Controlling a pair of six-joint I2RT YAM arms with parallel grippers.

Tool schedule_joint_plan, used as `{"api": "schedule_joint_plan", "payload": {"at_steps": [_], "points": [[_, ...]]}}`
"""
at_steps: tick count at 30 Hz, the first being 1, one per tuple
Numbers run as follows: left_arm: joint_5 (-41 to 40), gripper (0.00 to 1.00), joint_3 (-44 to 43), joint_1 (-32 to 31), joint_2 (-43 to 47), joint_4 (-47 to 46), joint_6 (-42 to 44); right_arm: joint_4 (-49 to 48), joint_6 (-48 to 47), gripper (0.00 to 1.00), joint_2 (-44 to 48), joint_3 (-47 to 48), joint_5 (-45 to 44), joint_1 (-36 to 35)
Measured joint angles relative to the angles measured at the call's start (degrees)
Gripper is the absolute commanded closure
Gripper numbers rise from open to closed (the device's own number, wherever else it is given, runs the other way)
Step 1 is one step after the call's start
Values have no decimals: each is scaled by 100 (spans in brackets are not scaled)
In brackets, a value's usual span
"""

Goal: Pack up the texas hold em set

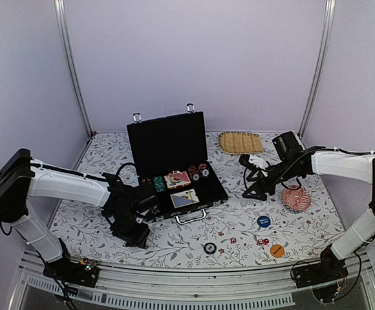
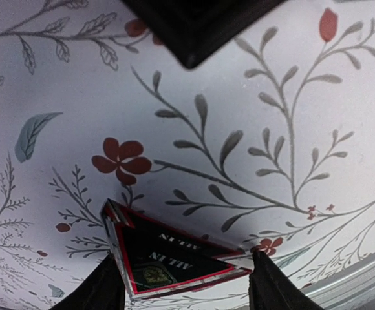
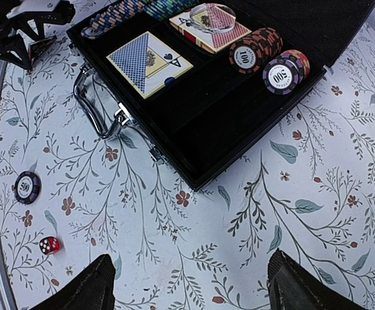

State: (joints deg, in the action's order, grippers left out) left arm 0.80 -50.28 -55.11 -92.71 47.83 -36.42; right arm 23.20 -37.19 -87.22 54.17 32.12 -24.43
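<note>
Left tool [image 2: 186,279] was low over the table [image 1: 77,223], just off the near left corner of the briefcase [image 1: 168,145]. Its fingers [image 2: 107,287] were set on either side of a black, red-bordered triangular marker [image 2: 168,258] printed "ALL IN". Both fingers met the marker's edges, but whether they were pinching it or only bracketing it could not be told. That straddle suited a flat piece, since coming in from the sides is likely the only way to get hold of something so thin.

The right tool [image 3: 191,287] hovered with its fingers spread wide and nothing between them. It was above bare table just off the case's near right corner, probably poised to choose among the loose pieces.

The briefcase stood open in the middle of the table, with its lid upright toward the far edge and its metal handle [image 3: 94,106] toward the near edge. Inside lay a blue deck [image 3: 150,62], a red deck [image 3: 210,26], a chip row [image 3: 129,11] and two short chip stacks [image 3: 255,51]. Much of the tray was bare.

Outside the case, along the near edge toward the right corner, lay a loose 500 chip [image 3: 27,186], red dice [image 1: 262,242], a blue disc [image 1: 263,221] and an orange disc [image 1: 277,250]. Judged from that, packing was partway done, with the lid up so that pieces could go in.
</note>
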Motion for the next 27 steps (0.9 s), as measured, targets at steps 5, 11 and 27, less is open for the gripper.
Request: {"api": "schedule_joint_plan", "payload": {"at_steps": [5, 11, 27], "points": [[-72, 44, -299, 0, 245, 363, 2, 37, -13, 17, -37, 13, 0, -28], [-234, 43, -1668, -2, 175, 723, 140, 74, -15, 17, -39, 61, 2, -44], [-772, 42, -4111, 184, -2485, 212, 393, 122, -17, 17, -37, 66, -28, -44]]}}
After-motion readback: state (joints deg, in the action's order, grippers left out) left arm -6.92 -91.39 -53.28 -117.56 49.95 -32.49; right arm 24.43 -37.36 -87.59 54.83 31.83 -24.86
